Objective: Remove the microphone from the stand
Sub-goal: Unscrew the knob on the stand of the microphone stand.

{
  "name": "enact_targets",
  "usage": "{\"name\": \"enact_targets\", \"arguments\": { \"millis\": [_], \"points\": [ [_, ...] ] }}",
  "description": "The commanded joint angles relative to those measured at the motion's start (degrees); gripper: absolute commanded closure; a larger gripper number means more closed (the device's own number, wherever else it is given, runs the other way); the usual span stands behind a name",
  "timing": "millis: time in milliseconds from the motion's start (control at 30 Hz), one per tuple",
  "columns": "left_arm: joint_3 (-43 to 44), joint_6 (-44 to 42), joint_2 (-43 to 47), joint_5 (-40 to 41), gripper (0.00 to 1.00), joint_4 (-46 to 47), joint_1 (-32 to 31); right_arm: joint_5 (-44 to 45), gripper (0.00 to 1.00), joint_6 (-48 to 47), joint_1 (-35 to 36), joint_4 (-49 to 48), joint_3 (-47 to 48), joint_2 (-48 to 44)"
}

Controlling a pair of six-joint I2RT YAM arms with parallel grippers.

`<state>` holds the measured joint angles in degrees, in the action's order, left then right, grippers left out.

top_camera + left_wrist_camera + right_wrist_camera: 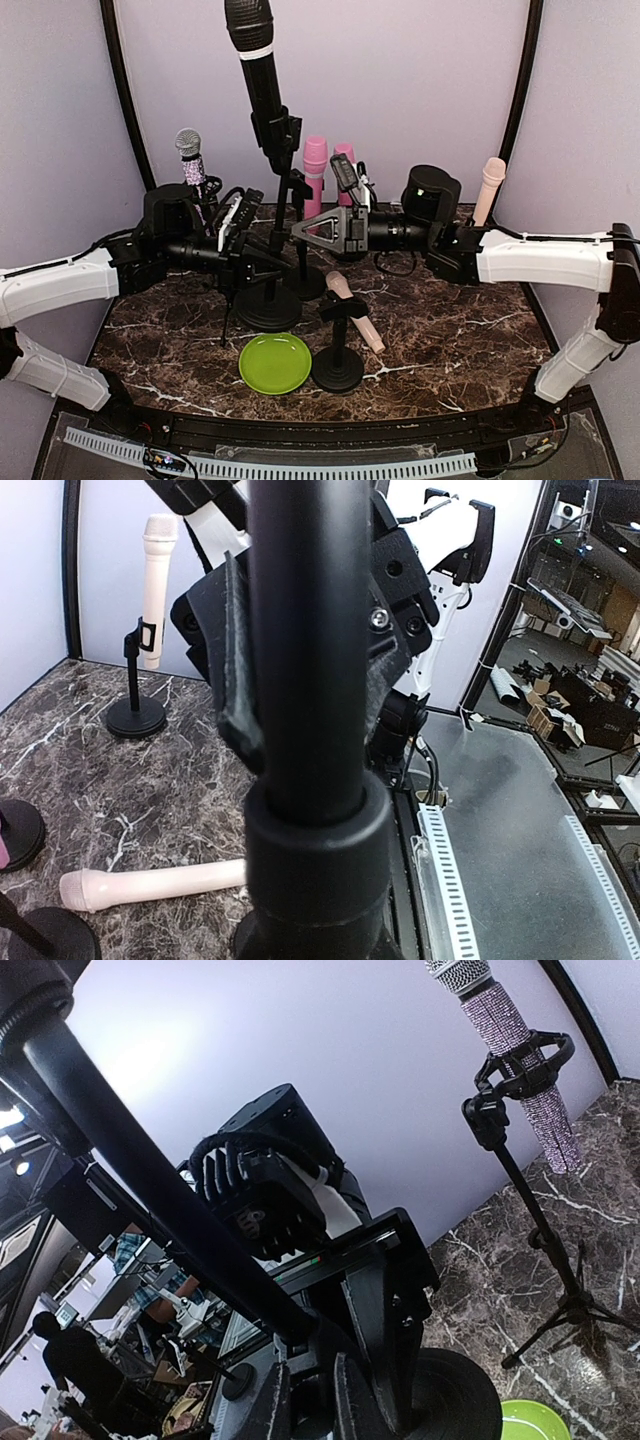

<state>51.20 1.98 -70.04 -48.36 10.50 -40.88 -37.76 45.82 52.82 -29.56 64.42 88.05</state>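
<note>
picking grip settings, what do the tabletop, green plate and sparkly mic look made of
Tabletop: dark marble-look surface, white veins, possibly laminate.
Green plate: smooth, uniform colour, likely plastic.
Sparkly mic: handle covered in tiny glittering studs, rhinestone-like.

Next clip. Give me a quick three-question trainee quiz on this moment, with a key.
1. True or false: the black microphone is already out of its clip.
2. The round plate is: A red, B green, C blue.
3. Which arm's fingers are clamped on the black stand pole?
Key: 1 false; 2 B; 3 the left arm's.
</note>
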Motion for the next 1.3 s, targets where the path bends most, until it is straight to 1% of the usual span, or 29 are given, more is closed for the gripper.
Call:
{"name": "enact_targets", "arguments": {
  "millis": [0,100,167,267,367,633,667,733,833,867,933,1033,1100,1167,1267],
  "points": [
    [2.75,2.06,1.81,-0.98,1.0,5.78,-0.3,1.89,0.98,-6.22,-0.22,1.08,-1.41,-4.06],
    [2.99,2.94,1.65,-0.62,1.0,5.97,-0.33,4.57,0.99,-10.34,0.43,3.41,-1.79,-5.6],
    [3.12,3.35,1.58,-0.4,1.0,5.97,-0.33,7.75,0.99,-14.68,1.55,6.52,-1.44,-6.59],
    [3.21,3.82,1.6,-0.52,1.0,6.14,-0.26,15.62,0.99,-22.26,3.92,12.35,-0.61,-7.85],
    [3.16,4.04,1.58,-0.94,1.0,6.33,-0.33,24.3,0.98,-29.73,6.47,15.75,-0.59,-8.75],
    [3.04,4.52,1.51,-2.12,1.0,7.1,-0.31,40.83,0.94,-44.04,11.91,16.57,-2.44,-9.51],
    [3.01,4.48,1.5,-2.16,1.0,7.13,-0.32,41.35,0.93,-44.62,12.25,16.34,-2.64,-9.72],
    [3.0,4.31,1.4,-2.1,1.0,7.09,-0.34,41.42,0.88,-44.06,12.31,14.98,-3.29,-10.5],
    [3.03,3.75,1.38,-1.96,1.0,6.72,-0.34,40.51,0.72,-41.2,11.91,12.71,-4.53,-12.37],
    [3.03,3.7,1.39,-1.94,1.0,6.68,-0.34,38.97,0.67,-39.85,11.36,12.02,-4.91,-12.98],
    [3.02,3.59,1.31,-1.92,1.0,6.64,-0.34,33.06,0.59,-34.96,8.95,10.92,-5.71,-13.69],
    [3.03,3.6,1.23,-2.2,1.0,6.64,-0.33,22.05,0.51,-28.19,4.52,9.27,-6.04,-13.35],
    [3.09,3.64,1.22,-2.27,1.0,6.59,-0.34,16.62,0.46,-25.64,2.78,9.49,-5.25,-12.2],
    [3.1,3.6,1.2,-2.27,1.0,6.63,-0.34,12.91,0.44,-24.64,2.16,11.16,-3.0,-10.85],
    [3.11,3.61,1.22,-2.27,1.0,6.59,-0.34,8.8,0.44,-23.7,1.95,13.31,0.13,-8.79]
  ]
}}
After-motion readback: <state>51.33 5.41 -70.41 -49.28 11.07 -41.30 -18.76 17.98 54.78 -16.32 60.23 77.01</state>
